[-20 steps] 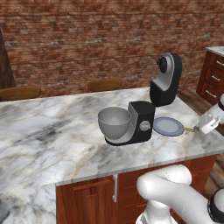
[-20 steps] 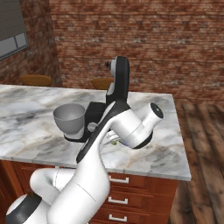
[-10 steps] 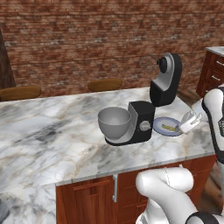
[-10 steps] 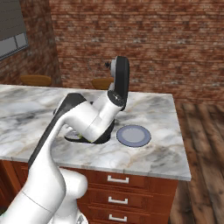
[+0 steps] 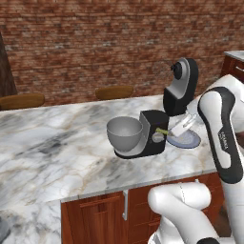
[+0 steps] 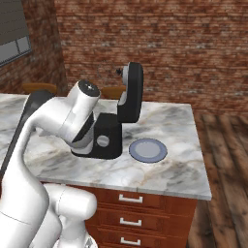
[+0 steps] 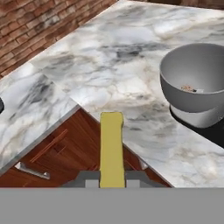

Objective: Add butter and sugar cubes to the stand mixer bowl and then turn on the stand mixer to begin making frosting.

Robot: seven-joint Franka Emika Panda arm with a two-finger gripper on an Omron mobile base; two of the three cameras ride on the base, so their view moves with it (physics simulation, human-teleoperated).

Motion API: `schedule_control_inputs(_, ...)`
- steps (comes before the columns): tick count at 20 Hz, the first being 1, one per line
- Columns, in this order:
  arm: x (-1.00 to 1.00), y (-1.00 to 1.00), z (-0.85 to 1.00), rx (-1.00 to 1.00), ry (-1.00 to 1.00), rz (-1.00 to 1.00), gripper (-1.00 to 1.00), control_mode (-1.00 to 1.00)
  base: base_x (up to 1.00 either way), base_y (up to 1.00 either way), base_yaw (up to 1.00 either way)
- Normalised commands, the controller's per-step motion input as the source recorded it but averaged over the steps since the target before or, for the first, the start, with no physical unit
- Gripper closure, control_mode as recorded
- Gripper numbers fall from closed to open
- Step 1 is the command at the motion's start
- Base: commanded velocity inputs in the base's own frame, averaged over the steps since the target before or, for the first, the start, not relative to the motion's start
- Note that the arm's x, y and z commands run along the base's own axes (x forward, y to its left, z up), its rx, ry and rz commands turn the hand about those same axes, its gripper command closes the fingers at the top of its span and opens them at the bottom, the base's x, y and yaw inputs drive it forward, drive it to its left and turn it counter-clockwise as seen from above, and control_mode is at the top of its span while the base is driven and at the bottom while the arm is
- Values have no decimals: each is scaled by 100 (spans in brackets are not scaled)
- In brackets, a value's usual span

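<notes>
Since half a second earlier the arm had swung in from the plate side toward the mixer, and the butter [image 7: 111,148] had come along with it. One stick of butter, just the one, was pinched between the two fingertips of the gripper [image 7: 111,178], the jaws pressed close on its near end. In the hand view its long axis ran straight away from the gripper, the free end pointing out past the counter edge toward the marble top. In the left base view the same yellow stick [image 5: 162,131] showed as a thin sliver lying roughly level, by the mixer's knob, pointing left toward the bowl.

One stand mixer [image 5: 153,134] stood on the marble counter [image 5: 57,152], black and boxy, with one grey knob [image 6: 102,141] on its side. One grey metal bowl [image 5: 125,134] sat in its cradle, open side up. Inside the bowl [image 7: 194,76] a few tiny specks lay on the bottom; how many, I could not tell. One round grey-blue plate [image 6: 147,149] lay flat on the counter, just right of the mixer. The mixer's black-and-grey head [image 6: 130,93] stood tilted up. Two wooden chair backs [image 5: 114,91] peeked over the far edge of the counter.
</notes>
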Motion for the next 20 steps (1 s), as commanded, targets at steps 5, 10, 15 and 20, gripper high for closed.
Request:
schedule_control_inputs(5, 26, 63, 6, -11, 1, -4, 100, -100, 0, 0, 0)
schedule_control_inputs(10, 61, 51, 0, -15, 6, -7, 100, -100, 0, 0, 0)
schedule_control_inputs(15, 58, 20, -10, -13, 10, -9, 100, -100, 0, 0, 0)
schedule_control_inputs(20, 47, 1, -33, -9, 13, -10, 100, -100, 0, 0, 0)
